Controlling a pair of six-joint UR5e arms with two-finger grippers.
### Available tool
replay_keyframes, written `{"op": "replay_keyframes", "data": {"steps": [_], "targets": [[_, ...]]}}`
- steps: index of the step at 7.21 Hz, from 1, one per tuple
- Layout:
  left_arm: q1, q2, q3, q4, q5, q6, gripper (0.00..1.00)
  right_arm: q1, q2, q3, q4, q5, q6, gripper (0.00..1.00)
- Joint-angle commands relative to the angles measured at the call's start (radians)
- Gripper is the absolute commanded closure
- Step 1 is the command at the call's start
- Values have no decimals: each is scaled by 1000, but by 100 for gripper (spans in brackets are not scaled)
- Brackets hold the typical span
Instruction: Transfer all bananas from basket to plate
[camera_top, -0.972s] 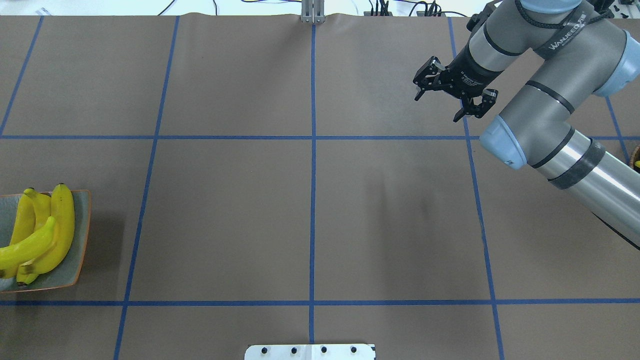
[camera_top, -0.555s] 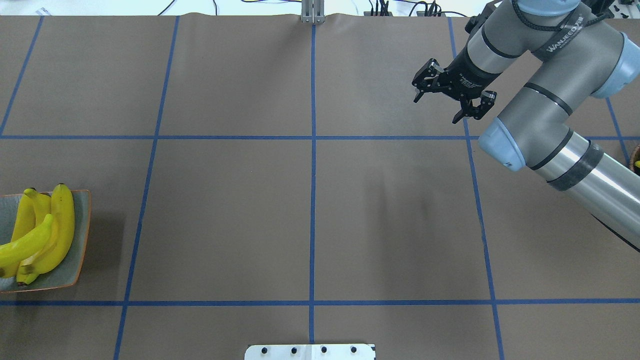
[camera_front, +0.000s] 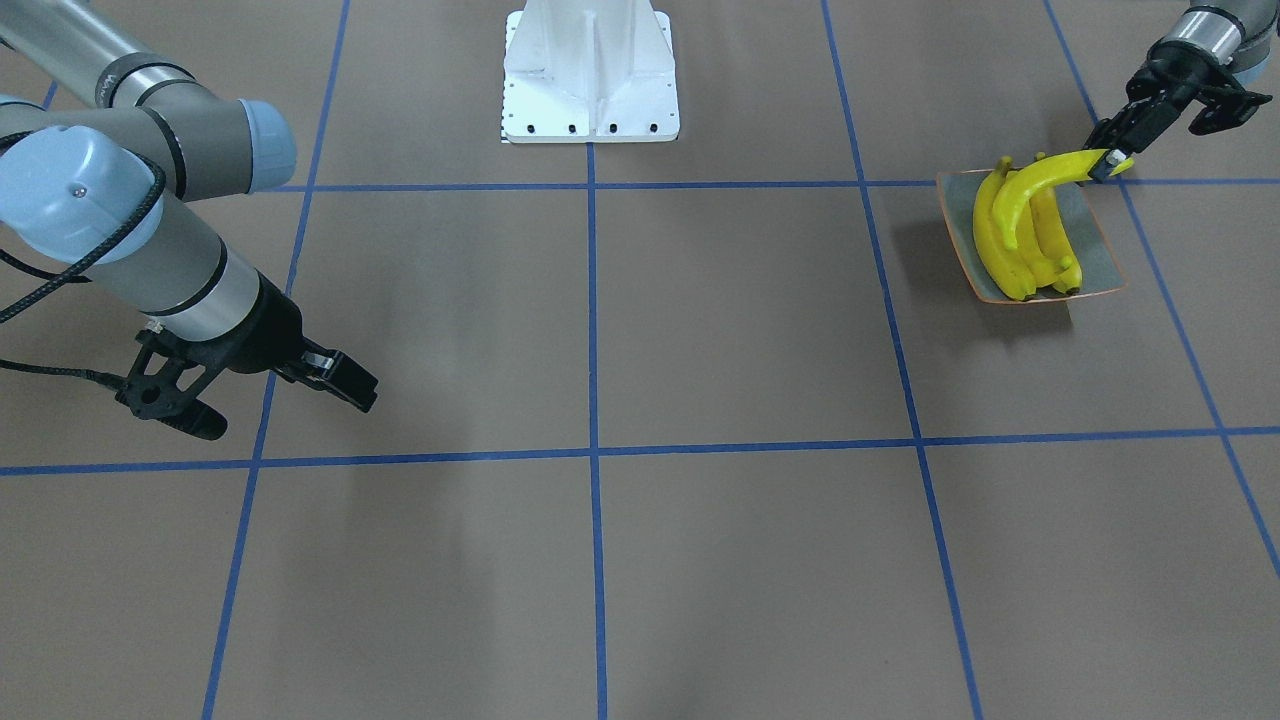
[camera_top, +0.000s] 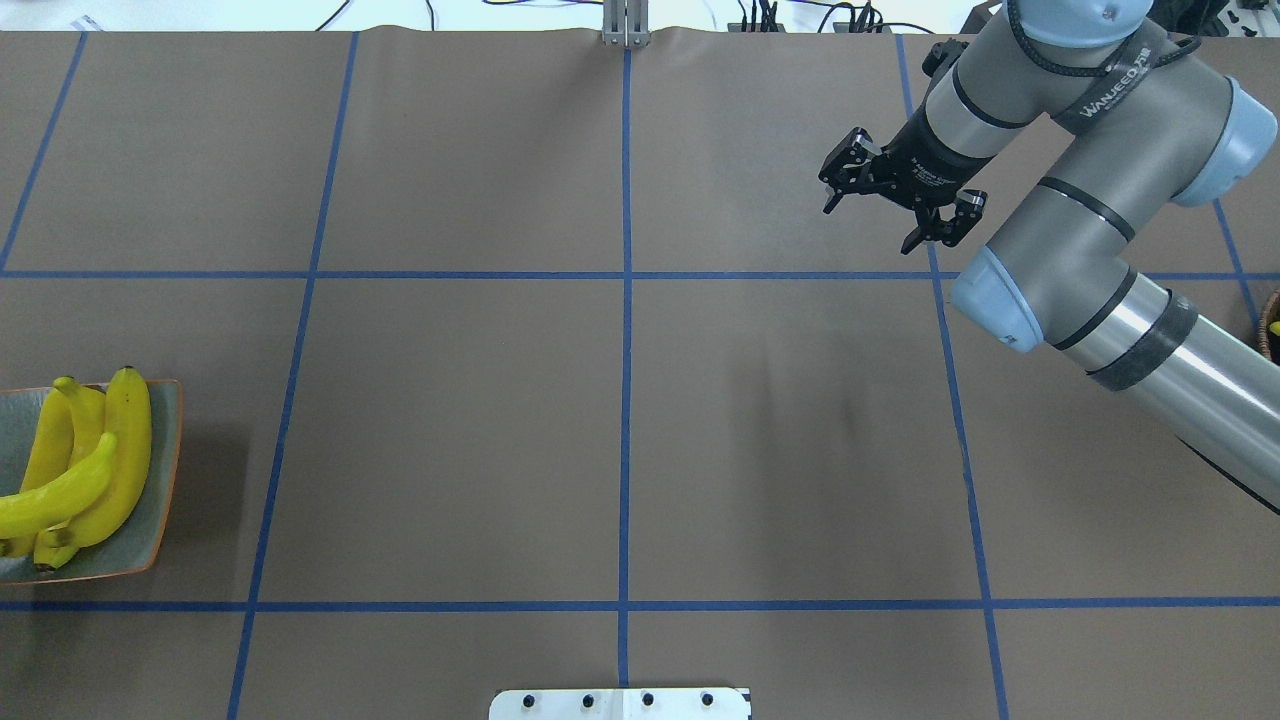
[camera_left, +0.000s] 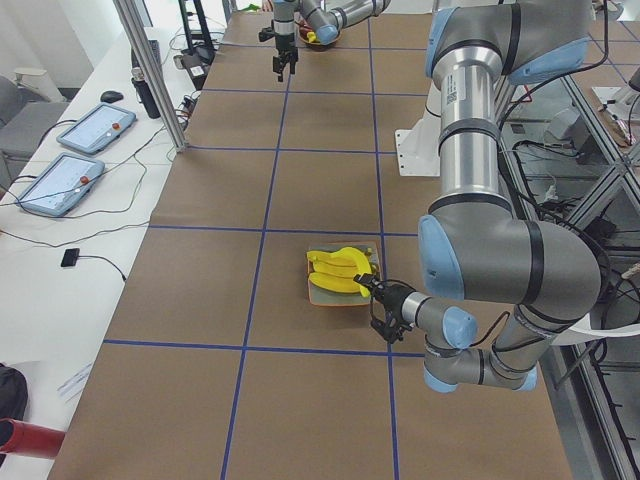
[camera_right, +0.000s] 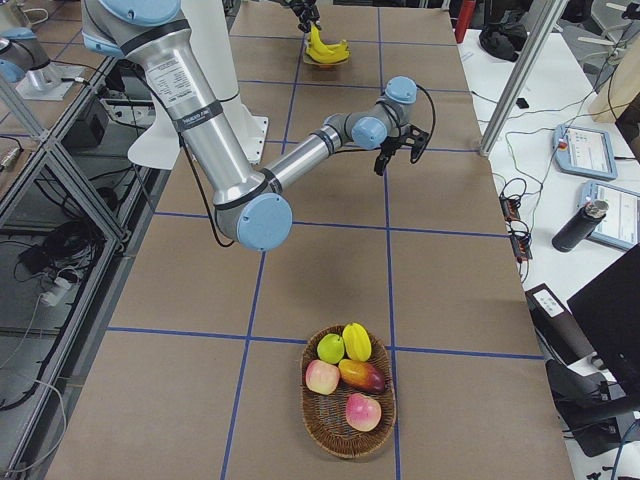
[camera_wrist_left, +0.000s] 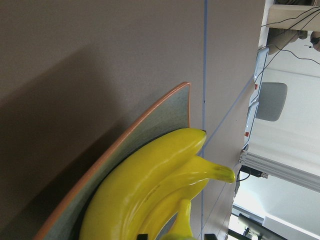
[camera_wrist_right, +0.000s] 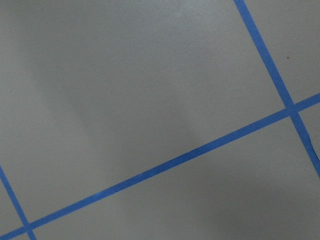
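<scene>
Several yellow bananas (camera_top: 125, 450) lie on the grey-green plate (camera_top: 166, 440) at the table's left edge. One more banana (camera_front: 1040, 180) rests tilted across them, and my left gripper (camera_front: 1108, 165) is opening at its end, just beyond the plate (camera_front: 1098, 255). The left wrist view shows the bananas (camera_wrist_left: 150, 190) close up over the orange rim of the plate (camera_wrist_left: 165, 112). My right gripper (camera_top: 867, 228) hangs open and empty over bare table at the far right, also seen in the front view (camera_front: 288, 415). The basket (camera_right: 348, 400) stands far to the right.
The wicker basket holds apples and other fruit, among them a yellow piece (camera_right: 357, 341); only its edge (camera_top: 1272, 325) shows overhead. Blue tape lines grid the brown table. The robot's white base (camera_front: 590, 80) sits at the middle of the near edge.
The banana over the plate has hardly moved. The right gripper has drifted slightly left and toward the robot, staying open.
</scene>
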Motion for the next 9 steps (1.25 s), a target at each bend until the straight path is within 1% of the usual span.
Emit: {"op": "replay_keyframes", "data": {"steps": [1, 5, 6, 7, 9], "targets": [[0, 0, -6, 25, 0, 11, 2, -1, 0, 0, 0, -1, 1, 0], [-5, 2, -11, 25, 0, 10, 1, -1, -2, 0, 0, -1, 1, 0], [-9, 2, -26, 25, -2, 10, 1, -1, -6, 0, 0, -1, 0, 0], [-15, 24, -75, 23, -2, 10, 1, -1, -8, 0, 0, -1, 0, 0], [-14, 147, -240, 23, -5, 8, 1, -4, -11, 0, 2, -1, -2, 0]]}}
